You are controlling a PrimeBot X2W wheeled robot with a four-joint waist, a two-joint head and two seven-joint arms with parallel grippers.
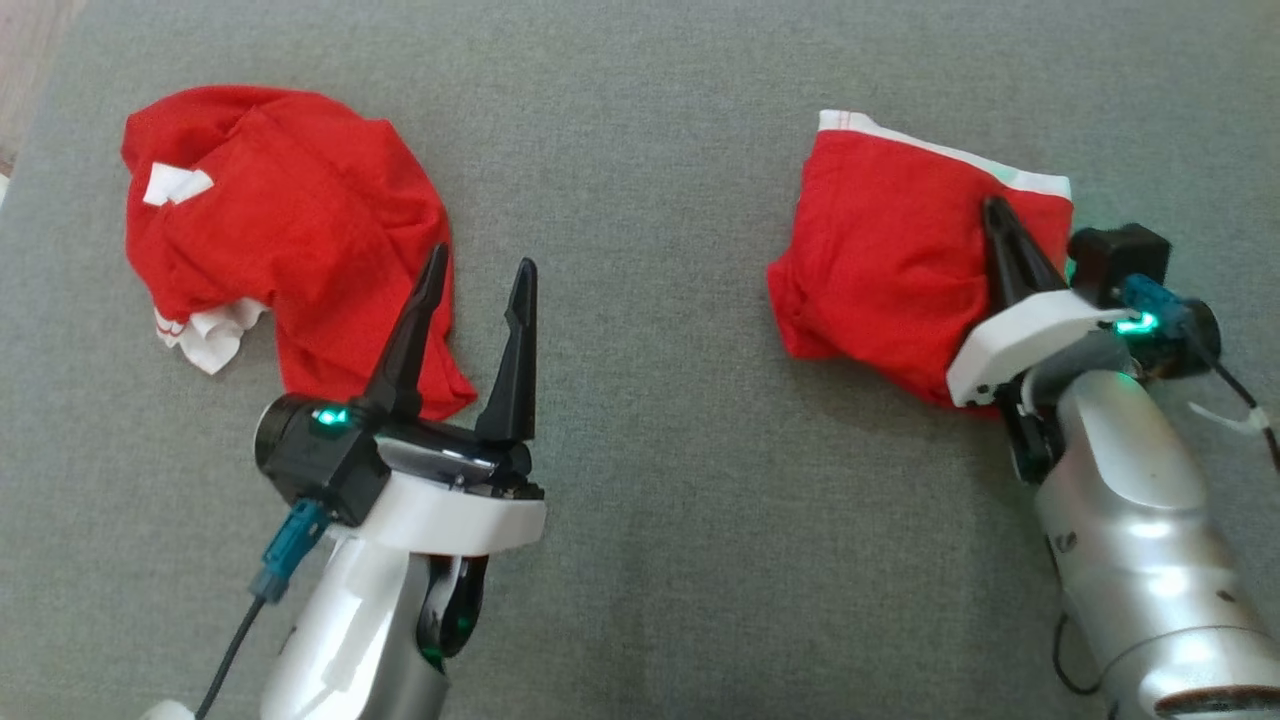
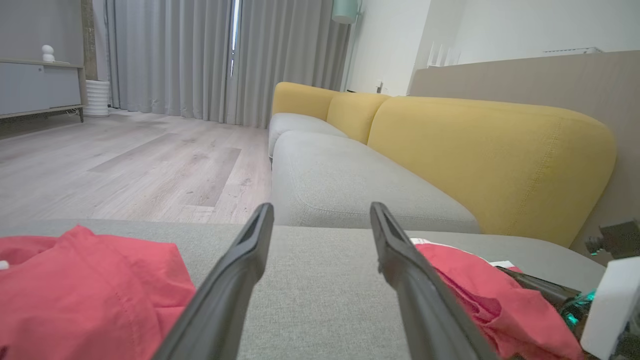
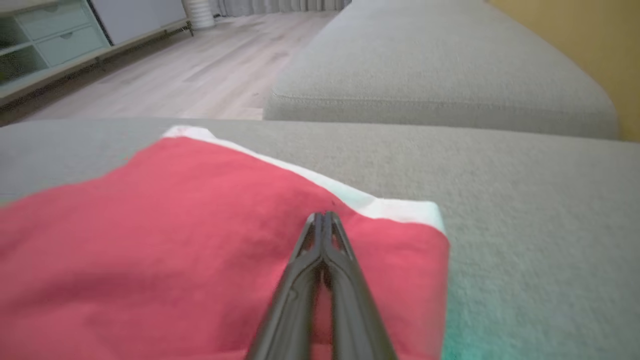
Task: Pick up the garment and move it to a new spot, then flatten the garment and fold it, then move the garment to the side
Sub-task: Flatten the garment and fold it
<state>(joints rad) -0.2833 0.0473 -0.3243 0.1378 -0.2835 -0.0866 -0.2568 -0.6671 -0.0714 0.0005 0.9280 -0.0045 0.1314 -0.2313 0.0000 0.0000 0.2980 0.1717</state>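
Probable straightening step: right gripper (image 1: 993, 207), fingers pressed together, on the red garment (image 1: 890, 250) at the grey cushion's (image 1: 640, 150) right half; left gripper (image 1: 482, 258) wide open near a second garment (image 1: 290, 220). Next: open the right gripper.

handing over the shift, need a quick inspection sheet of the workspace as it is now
surface: grey sofa cushion
job's things: crumpled red garment at left, folded red garment with white band at right, apart
clutter: nothing seen
grippers: left gripper open at the crumpled red garment's near edge; right gripper shut, tips on the folded red garment, pinch unclear
cables: left wrist cable, right wrist cable, both black, off the cloth
surroundings: yellow backrest, wood floor, grey curtains
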